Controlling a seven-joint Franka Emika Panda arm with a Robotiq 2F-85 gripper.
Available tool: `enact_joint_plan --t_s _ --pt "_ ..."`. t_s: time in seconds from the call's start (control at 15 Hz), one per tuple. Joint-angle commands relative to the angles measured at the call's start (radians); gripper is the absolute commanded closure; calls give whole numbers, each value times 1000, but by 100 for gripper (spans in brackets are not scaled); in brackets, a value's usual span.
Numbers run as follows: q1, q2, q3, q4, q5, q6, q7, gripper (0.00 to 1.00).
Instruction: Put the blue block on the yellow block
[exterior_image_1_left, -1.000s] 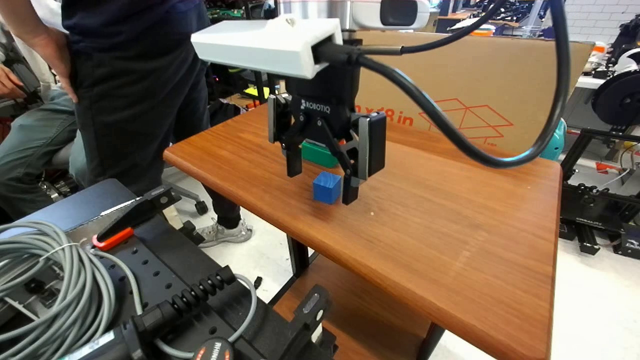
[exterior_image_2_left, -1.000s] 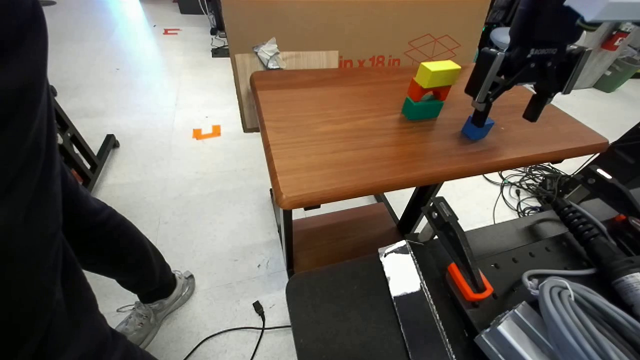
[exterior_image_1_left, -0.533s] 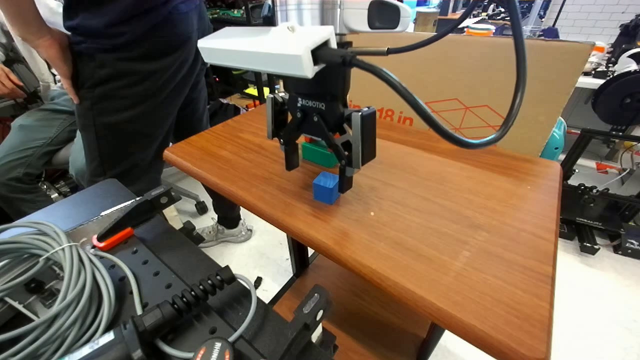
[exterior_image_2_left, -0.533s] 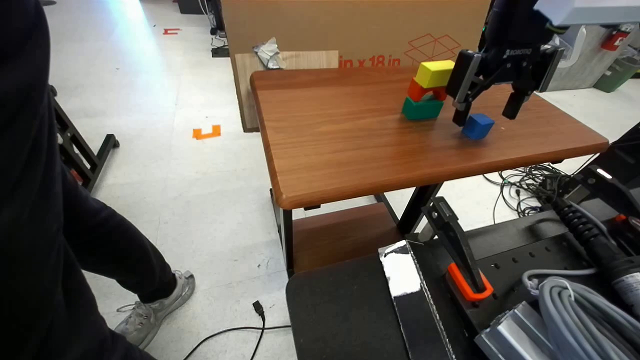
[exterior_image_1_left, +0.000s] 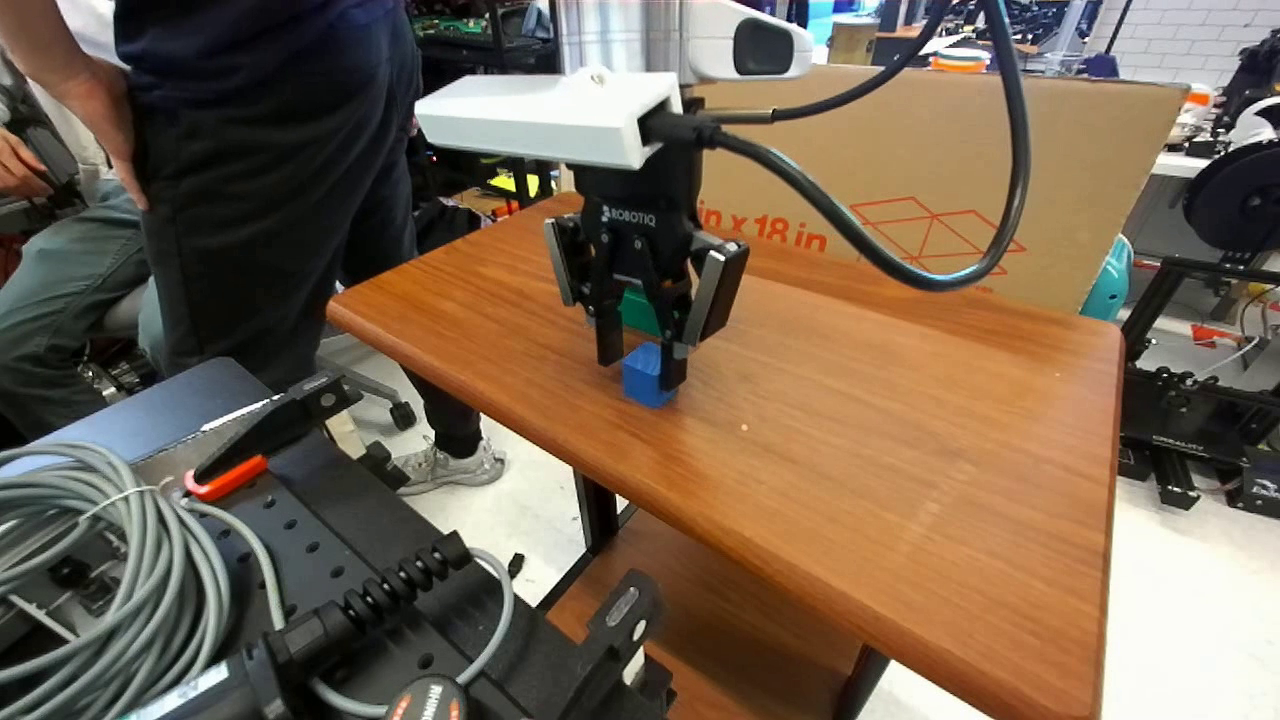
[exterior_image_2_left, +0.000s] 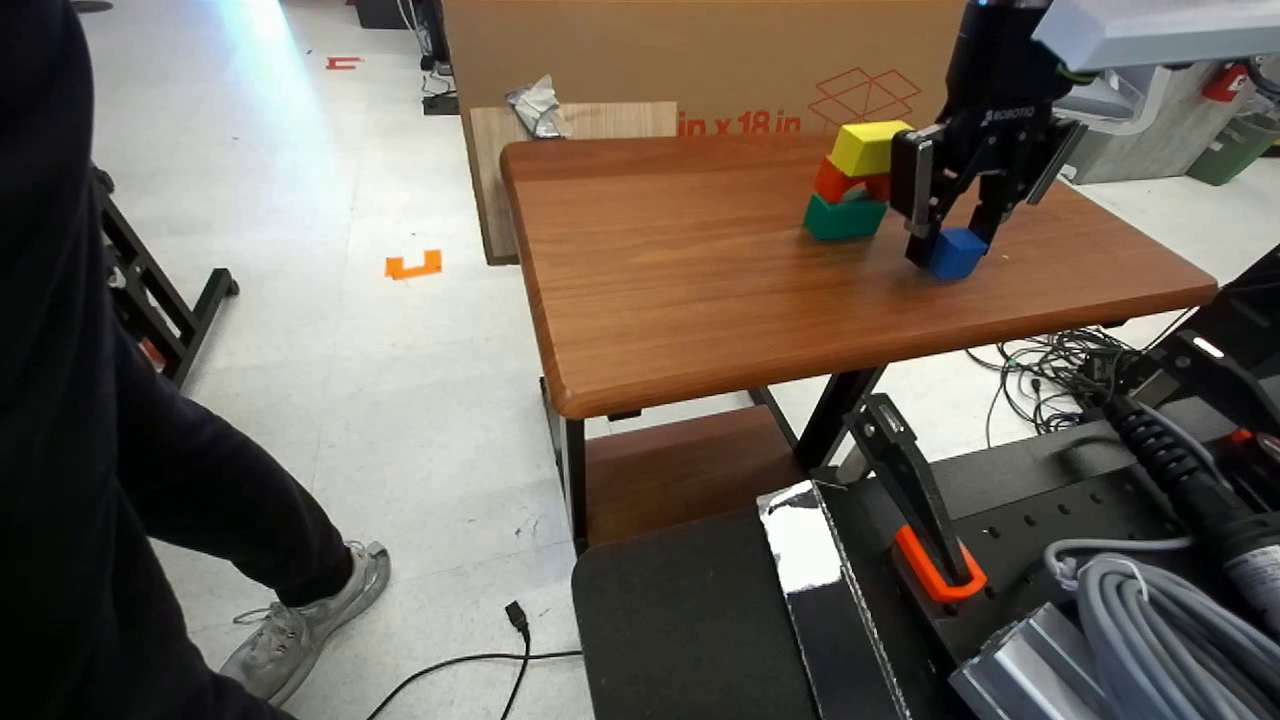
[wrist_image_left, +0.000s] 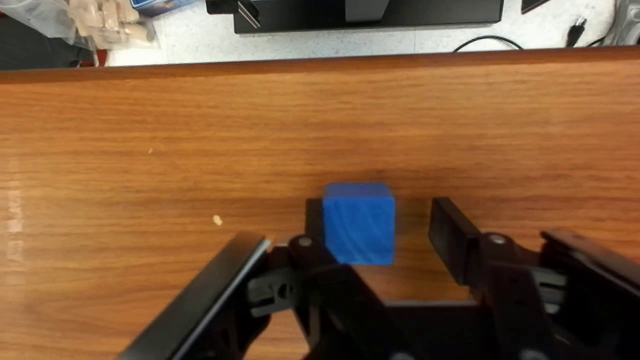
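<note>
Gripper (wrist_image_left: 381, 225) partly spread, fingers (wrist_image_left: 452, 240) straddling blue block (wrist_image_left: 359, 230) on table (wrist_image_left: 150, 185); one finger looks against it, contact unclear, other stands apart.

"What do you count?"

"I count one blue cube (exterior_image_2_left: 957, 258); toward its ten o'clock in an exterior view, one yellow block (exterior_image_2_left: 865, 150), one red arch (exterior_image_2_left: 836, 183), one green block (exterior_image_2_left: 843, 220)."

"And fingers (wrist_image_left: 452, 242)?"

"Two, on my one gripper (wrist_image_left: 379, 219); one wood-grain table (exterior_image_2_left: 680, 260)."
</note>
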Motion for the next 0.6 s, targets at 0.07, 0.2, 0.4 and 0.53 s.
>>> enact_joint_plan --t_s 0.07,0.2,0.4,0.53 --pt "22 -4 -30 1 -33 2 18 82" --pt "22 -48 -31 -37 -34 -7 14 91" --pt "12 -145 -23 -123 -22 -16 1 91" --pt "-13 -228 0 -183 20 -26 -27 91"
